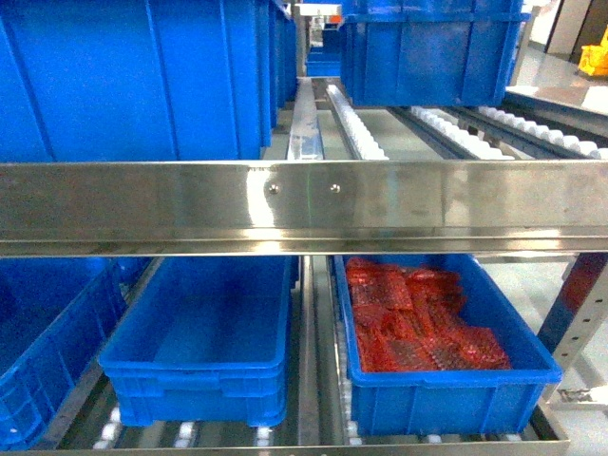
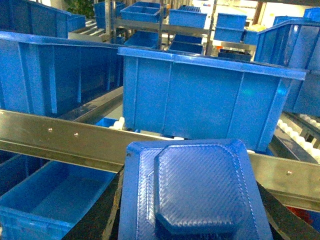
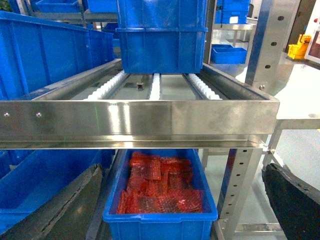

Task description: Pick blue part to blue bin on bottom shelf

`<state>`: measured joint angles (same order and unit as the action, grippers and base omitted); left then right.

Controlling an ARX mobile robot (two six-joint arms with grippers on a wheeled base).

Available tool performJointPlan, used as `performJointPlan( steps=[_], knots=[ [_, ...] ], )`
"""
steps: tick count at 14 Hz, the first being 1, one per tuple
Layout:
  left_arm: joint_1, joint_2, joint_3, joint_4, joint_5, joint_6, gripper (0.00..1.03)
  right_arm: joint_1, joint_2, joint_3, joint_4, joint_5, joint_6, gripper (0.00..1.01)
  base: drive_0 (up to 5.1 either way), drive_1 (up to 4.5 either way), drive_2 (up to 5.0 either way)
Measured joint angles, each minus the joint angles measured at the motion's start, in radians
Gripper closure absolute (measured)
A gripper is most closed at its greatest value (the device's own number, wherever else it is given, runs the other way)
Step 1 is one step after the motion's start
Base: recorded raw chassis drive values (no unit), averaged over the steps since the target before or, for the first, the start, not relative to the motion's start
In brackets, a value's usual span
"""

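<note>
Steel rack front bar point(image 1: 304, 204) carries no readable writing.

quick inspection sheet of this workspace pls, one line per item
surface: bottom shelf, steel roller rails behind a shiny front bar
job's things: blue part held up at the left gripper, in front of the bar; blue bin with nothing inside, on the bottom shelf
clutter: neighbour crate holding red bubble-wrap packs
grippers: left gripper carries the part, fingers partly visible; right gripper open, nothing between its dark fingers
cables: nothing seen
surroundings: upper shelf with more blue crates
</note>
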<state>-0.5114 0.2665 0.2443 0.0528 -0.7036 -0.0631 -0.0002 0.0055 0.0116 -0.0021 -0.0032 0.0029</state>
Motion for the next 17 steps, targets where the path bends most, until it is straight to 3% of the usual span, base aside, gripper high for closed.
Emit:
performJointPlan(
  steps=[17],
  knots=[
    [0.0, 0.0, 0.0, 0.0, 0.001, 0.0, 0.6, 0.0, 0.0, 0.0, -0.003, 0.003, 0.001, 0.03, 0.0, 0.0, 0.0]
  ],
)
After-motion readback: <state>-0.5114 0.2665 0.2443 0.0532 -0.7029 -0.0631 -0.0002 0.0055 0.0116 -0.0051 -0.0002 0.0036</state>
